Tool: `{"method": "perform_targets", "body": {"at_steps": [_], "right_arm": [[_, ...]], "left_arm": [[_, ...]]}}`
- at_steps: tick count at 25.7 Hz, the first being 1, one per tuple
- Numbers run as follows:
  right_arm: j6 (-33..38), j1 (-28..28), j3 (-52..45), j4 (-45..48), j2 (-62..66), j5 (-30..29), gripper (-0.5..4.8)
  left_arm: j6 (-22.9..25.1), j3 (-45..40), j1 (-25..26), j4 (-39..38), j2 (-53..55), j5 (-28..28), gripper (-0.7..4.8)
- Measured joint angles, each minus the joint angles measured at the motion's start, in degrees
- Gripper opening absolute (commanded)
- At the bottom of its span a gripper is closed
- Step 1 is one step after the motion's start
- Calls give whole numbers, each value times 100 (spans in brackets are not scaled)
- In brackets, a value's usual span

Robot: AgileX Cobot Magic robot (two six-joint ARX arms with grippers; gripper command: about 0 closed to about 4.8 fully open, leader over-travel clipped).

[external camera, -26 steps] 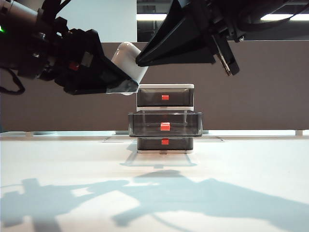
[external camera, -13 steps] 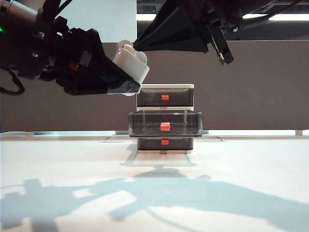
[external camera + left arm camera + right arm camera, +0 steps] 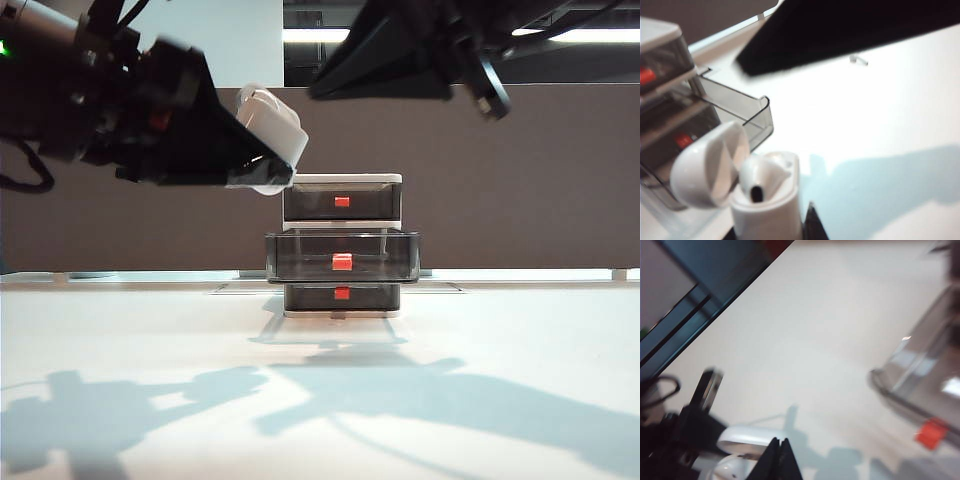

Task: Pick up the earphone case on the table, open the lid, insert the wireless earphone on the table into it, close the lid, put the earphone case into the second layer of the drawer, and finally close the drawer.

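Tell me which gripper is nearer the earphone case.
Left. The left gripper holds the earphone case up above the drawer; the right gripper is shut, apart from it, just up and to the exterior view's right.

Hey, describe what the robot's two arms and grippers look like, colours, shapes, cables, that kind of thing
Both arms are black and bulky. The left gripper has wedge-shaped black fingers, a small red mark on its body, loose black cables near the wrist and a green indicator light at the far end. The right gripper tapers into a flat black wedge, with a thin dark plate mounted behind it. In the right wrist view its fingertips form a narrow black point.
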Motion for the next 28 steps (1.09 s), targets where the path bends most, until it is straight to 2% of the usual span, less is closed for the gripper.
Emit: {"method": "perform_targets", "body": {"at_steps": [1, 3, 6, 8, 17, 19, 24, 27, 28], "right_arm": [[0, -68, 0, -39, -52, 42, -1], [0, -444, 4, -492, -240, 162, -1], [-28, -778, 2, -1014, -393, 177, -1], [-190, -962, 2, -1314, -509, 173, -1], [-896, -1698, 2, -2277, -933, 219, -1], [-1180, -1923, 2, -2568, -1078, 385, -1], [-1305, -2218, 7, -2959, -1250, 763, -1], [-1309, -2603, 133, -3394, -1274, 874, -1], [-1314, -2905, 260, -3722, -1220, 872, -1]], "left_arm": [[-289, 0, 0, 20, 0, 0, 64], [-1202, 0, 0, 227, 0, 2, 64], [-1764, 0, 0, 382, 0, 4, 64], [-1974, 0, 0, 435, 0, 4, 64], [-2098, 0, 0, 468, 0, 2, 64], [-2098, 0, 0, 498, 0, 4, 64], [-2098, 0, 0, 498, 0, 4, 64], [-2098, 0, 0, 498, 0, 4, 64], [-2098, 0, 0, 498, 0, 4, 64]]}}
